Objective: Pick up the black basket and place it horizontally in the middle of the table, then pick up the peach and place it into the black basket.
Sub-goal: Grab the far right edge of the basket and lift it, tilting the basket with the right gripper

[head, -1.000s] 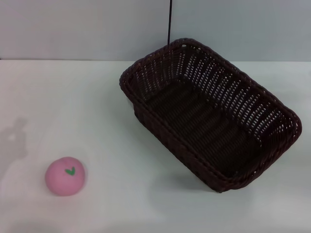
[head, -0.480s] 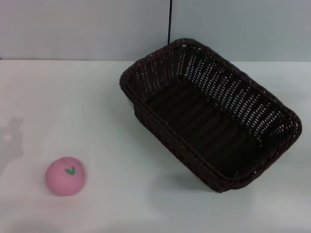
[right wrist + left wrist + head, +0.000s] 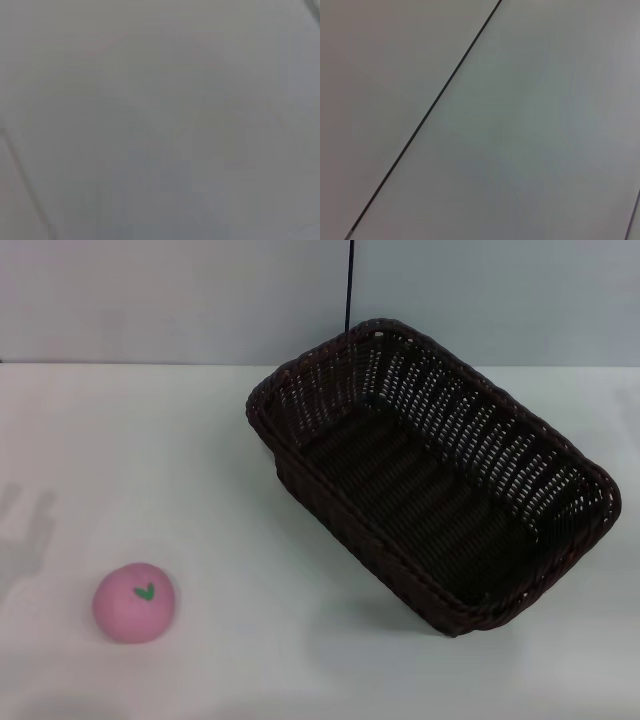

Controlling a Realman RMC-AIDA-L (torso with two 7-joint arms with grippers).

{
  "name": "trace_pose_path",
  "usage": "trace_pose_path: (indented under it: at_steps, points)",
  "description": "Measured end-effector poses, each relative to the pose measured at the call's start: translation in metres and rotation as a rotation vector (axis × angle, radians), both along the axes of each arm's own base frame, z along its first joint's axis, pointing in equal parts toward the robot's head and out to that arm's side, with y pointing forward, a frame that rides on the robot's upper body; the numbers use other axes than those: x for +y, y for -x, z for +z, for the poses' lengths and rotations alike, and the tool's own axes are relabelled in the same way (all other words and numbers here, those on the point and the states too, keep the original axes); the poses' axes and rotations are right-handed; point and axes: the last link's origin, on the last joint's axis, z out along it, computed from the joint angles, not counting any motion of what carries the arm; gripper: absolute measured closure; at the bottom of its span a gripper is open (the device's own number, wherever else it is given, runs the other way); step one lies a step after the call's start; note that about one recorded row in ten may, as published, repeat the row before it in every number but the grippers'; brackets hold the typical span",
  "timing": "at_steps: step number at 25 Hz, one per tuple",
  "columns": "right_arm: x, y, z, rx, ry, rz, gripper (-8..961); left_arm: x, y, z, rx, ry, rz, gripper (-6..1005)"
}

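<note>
On the left, near the front of the white bench [image 3: 200, 460], sits the peach [image 3: 135, 602]; it is a small pink ball with a green leaf mark on top; it looks light and smooth, and I think it may roll if it is bumped, so the best hold is across its round middle, from above. A faint grey shadow with two prongs lies on the bench just left of the peach; what makes it is out of sight. Going right, the basket [image 3: 430, 475] stands on the right half of the bench, well apart from the peach; it sits at a slant, not straight across, and it has nothing in it. It is dark and woven, with open sides and a thick braided rim; it looks stiff and light for how big it is; the rim of a long side seems the best place to grab. No arm shows in any view; both wrist views show only plain grey; the fingers of the left hand stand slightly open, but I cannot tell how the fingers of the right hand stand.
</note>
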Motion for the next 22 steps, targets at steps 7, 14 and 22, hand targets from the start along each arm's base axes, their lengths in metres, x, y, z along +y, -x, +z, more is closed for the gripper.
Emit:
trace_pose_path:
  at_steps: [7,14,22]
  points:
    - [0.006,0.019,0.039,-0.050,0.334,0.078,555,0.001,0.001,-0.002,-0.006,0.006,0.012,413]
    - [0.019,0.054,0.084,-0.205,0.546,0.040,295,0.003,0.002,-0.004,-0.009,0.010,0.026,299]
    - [0.048,0.090,0.091,-0.392,0.868,-0.109,282,0.011,0.003,-0.005,-0.023,0.012,0.042,300]
